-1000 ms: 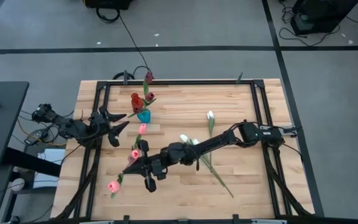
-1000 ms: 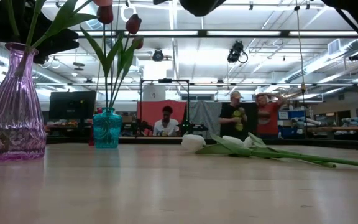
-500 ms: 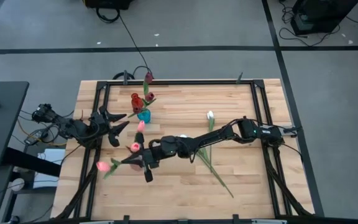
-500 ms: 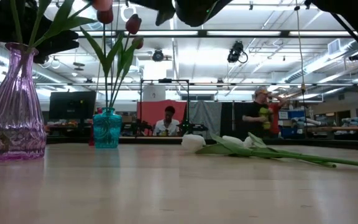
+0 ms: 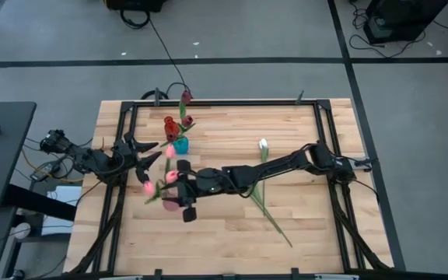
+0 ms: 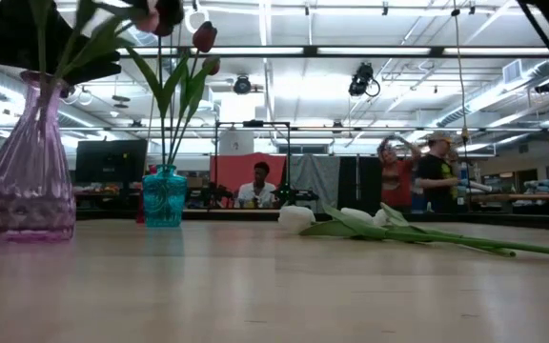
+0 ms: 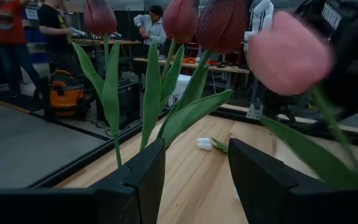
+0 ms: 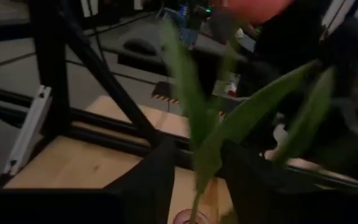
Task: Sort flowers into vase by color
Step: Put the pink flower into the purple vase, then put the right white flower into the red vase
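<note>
- Above the pink glass vase (image 6: 25, 162), the right gripper (image 5: 179, 188) has its jaws parted around pink tulip (image 5: 171, 176) stems; whether it still grips them is unclear.
- Left gripper (image 5: 142, 158) waits released beside the teal vase (image 5: 180, 145) of maroon tulips (image 7: 180, 18).
- White tulips (image 5: 262, 145) lie on the surface (image 5: 302, 233).

Overhead, table-level, two wrist cameras

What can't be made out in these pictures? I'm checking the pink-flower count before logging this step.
- Pink flowers in the pink vase: high view, three heads can be counted; low view, the top edge cuts off the heads.
- Right gripper: right wrist view is blurred, so whether its fingers hold a stem is unclear.
- White tulips: low view, stems overlap; the number is unclear.
</note>
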### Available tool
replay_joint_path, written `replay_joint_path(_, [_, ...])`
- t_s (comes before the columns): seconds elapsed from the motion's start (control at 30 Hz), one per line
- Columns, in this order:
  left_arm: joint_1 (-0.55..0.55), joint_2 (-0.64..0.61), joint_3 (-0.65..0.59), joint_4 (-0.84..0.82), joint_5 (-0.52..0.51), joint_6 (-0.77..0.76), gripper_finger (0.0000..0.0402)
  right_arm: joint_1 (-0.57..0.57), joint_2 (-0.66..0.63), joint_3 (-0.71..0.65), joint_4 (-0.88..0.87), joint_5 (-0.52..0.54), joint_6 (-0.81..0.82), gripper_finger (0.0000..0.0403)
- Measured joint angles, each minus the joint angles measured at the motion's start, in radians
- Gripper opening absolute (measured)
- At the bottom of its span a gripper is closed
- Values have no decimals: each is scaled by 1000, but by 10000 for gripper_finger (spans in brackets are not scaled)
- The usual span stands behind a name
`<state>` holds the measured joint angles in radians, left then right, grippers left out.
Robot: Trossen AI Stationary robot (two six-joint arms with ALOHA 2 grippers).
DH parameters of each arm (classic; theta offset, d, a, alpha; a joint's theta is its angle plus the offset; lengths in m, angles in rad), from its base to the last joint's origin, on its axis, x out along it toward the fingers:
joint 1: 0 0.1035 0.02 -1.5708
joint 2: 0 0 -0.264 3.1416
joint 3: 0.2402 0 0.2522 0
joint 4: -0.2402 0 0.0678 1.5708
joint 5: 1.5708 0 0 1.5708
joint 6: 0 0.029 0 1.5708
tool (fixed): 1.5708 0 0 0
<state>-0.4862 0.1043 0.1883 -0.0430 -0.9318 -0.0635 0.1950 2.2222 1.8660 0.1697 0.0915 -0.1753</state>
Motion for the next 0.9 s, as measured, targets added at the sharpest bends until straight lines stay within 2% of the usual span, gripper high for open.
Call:
replay_joint_path(0.2, [0, 0, 0, 0, 0, 0, 182, 31, -12, -1, -35, -2, -8, 154])
replay_joint_path(0.3, [0, 0, 0, -1, 0, 0, 182, 48, -52, -2, -129, -4, 14, 153])
replay_joint_path(0.53, [0, 0, 0, -2, 0, 4, 182, 85, -158, 0, -442, 23, 161, 153])
replay_joint_path(0.7, [0, 0, 0, -2, 0, 2, 182, 93, -183, 0, -718, 85, 265, 153])
replay_joint_path(0.83, [0, 0, 0, -1, 0, 2, 182, 86, -183, -3, -924, 92, 362, 152])
replay_joint_path(0.9, [0, 0, 0, -1, 0, 1, 182, 79, -183, -20, -974, 88, 408, 151])
